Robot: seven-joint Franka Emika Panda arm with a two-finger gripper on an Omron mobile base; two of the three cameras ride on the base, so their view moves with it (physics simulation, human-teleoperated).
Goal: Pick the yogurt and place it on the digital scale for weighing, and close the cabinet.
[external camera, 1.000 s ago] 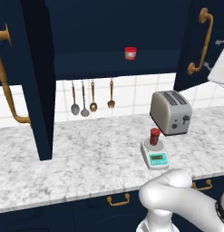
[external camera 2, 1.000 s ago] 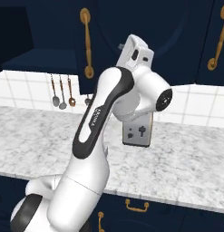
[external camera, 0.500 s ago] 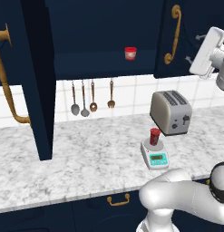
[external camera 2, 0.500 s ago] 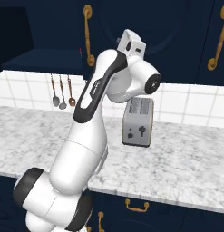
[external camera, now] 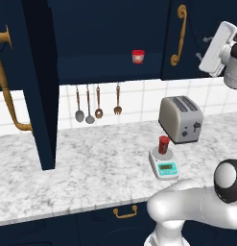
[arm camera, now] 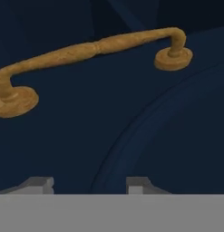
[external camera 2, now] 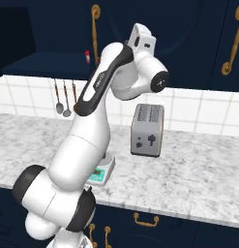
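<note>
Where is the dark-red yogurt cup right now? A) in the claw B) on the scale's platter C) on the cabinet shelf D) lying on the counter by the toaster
B: the yogurt stands upright on the round platter of the digital scale, in front of the toaster.

From my seat the counter (external camera: 81, 178) reads as polished white marble with grey veins. The cabinet (external camera: 100, 33) looks like matt navy painted wood, and its curved handle (arm camera: 90, 50) has a dull, brushed brass finish. The toaster (external camera: 181, 118) is satin silver metal with dark knobs. The scale (external camera: 163, 164) seems smooth white plastic with a teal panel and a silvery platter. On it, the yogurt (external camera: 163, 144) looks like glossy dark-red plastic. I see metal utensils (external camera: 88, 103) with brownish handles against glossy white tiles (external camera: 139, 98).
</note>
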